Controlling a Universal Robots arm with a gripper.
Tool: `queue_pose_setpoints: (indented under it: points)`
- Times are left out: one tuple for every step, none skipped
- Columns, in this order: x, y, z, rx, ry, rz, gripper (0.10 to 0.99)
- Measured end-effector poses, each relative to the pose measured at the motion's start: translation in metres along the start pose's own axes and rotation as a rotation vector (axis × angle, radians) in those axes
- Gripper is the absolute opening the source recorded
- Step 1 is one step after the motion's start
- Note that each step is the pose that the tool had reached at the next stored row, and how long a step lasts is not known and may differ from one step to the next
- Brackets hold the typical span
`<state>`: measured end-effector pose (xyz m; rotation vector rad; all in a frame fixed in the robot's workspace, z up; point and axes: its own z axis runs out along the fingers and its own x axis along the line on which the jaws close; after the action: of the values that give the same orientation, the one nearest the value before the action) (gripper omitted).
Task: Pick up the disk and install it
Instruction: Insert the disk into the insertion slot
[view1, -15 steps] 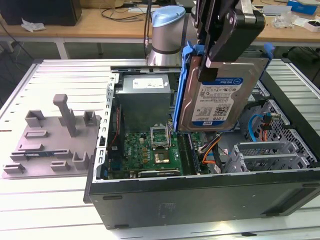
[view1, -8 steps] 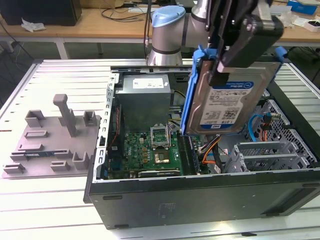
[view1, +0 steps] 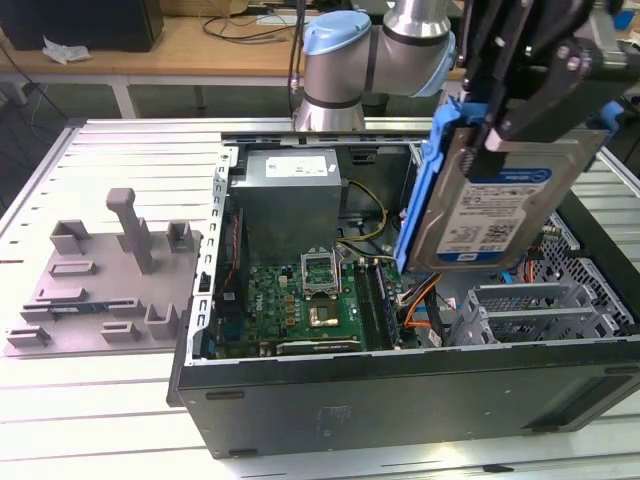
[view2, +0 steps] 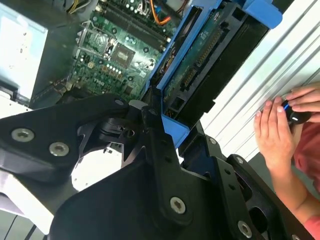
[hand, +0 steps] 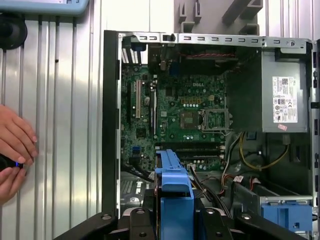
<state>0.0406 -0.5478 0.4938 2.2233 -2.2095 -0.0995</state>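
Black tool (view1: 522, 112) is clamped on the disk (view1: 500, 205), upper right of the exterior view; its long axis hangs steeply down from the tool, seemingly above the drive cage (view1: 540, 312)

Gripper (hand: 175, 219) grips the disk (hand: 173, 177) edge-on by its blue bracket, over the open computer case (hand: 111, 125) with the green motherboard (hand: 175, 110) exposed. Grey power supply (hand: 280, 95) with a white sticker sits inside the case, yellow wires (hand: 250, 160) next to it, blue plastic tab (hand: 287, 212) nearby. A person's hands (hand: 15, 145) on the ribbed metal table (hand: 65, 125) just outside the case wall, holding a small dark object (hand: 11, 162) with a blue light
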Motion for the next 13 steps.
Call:
queue_pose_setpoints:
  points:
    - [0.0006,-0.0041,-0.0002,0.000,-0.0002,0.000,0.365]
    - [0.0009,-0.0070,-0.0003,0.000,-0.0004,0.000,0.365]
    - [0.0015,-0.0112,-0.0004,0.000,-0.0006,0.000,0.365]
    - [0.0019,-0.0153,-0.0006,0.000,-0.0007,0.000,0.365]
    - [0.0027,-0.0212,-0.0008,0.000,-0.0010,0.000,0.365]
    - [0.0031,-0.0245,-0.0010,0.000,-0.0009,0.000,0.365]
    - [0.0034,-0.0276,-0.0011,0.000,-0.0009,0.000,0.365]
    - [0.0039,-0.0324,-0.0013,0.000,-0.0010,0.000,0.365]
    - [0.0046,-0.0394,-0.0015,0.000,-0.0011,0.000,0.365]
    - [0.0049,-0.0431,-0.0017,0.000,-0.0011,0.000,0.365]
    - [0.0051,-0.0461,-0.0018,0.000,-0.0011,0.000,0.365]
    - [0.0053,-0.0494,-0.0019,0.000,-0.0011,0.000,0.365]
    - [0.0054,-0.0524,-0.0019,0.000,-0.0010,0.000,0.365]
